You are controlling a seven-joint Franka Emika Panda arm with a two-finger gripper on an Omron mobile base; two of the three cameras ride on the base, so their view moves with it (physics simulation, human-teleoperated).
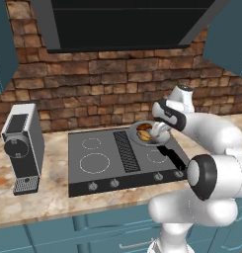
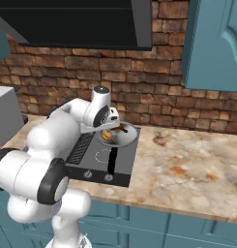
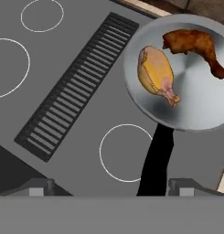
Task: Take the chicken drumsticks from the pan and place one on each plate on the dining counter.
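Hovering wide open and empty, the gripper (image 3: pixel 111 188) is being held above the pan (image 3: pixel 195 105), drumsticks (image 3: pixel 157 73) at one o'clock, for a grasp.

Two drumsticks (image 3: pixel 155 73) in pan (image 3: pixel 195 107)

Two chicken drumsticks are seen lying apart in the grey pan (image 3: pixel 195 109): a pale golden drumstick (image 3: pixel 157 73) and a dark brown drumstick (image 3: pixel 193 45). The pan's black handle (image 3: pixel 157 160) is pointed toward the stovetop's front edge.
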